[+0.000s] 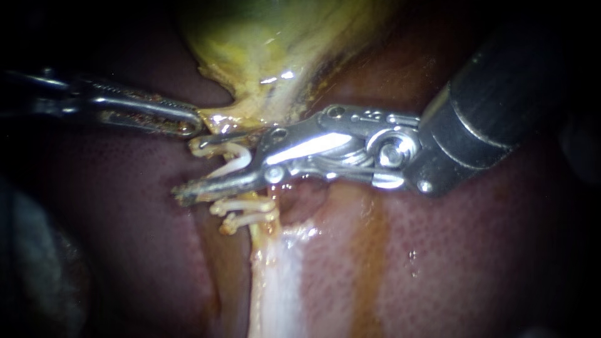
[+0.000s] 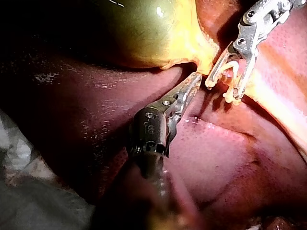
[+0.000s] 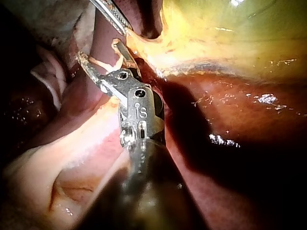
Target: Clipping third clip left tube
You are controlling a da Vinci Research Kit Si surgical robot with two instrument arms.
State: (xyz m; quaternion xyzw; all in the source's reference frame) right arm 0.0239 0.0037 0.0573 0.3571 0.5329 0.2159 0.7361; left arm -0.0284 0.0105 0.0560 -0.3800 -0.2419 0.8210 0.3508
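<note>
White clip (image 1: 235, 164) held in spread jaws of right instrument (image 1: 191, 168), in front of tube (image 1: 260, 236) just above two set clips (image 1: 244, 205). Left instrument (image 1: 194, 125) pinching gallbladder (image 1: 263, 50) edge. Risk: fouling neighbouring clip, incomplete closure.

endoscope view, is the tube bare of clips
No, white clips already sit across the tube, one just below the other.

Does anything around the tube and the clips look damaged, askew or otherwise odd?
Nothing stands out. Two clips sit across the tube, close together, just below the right instrument, whose jaws hold an open clip. The left instrument grips the edge of the gallbladder. No tear or spill shows.
</note>
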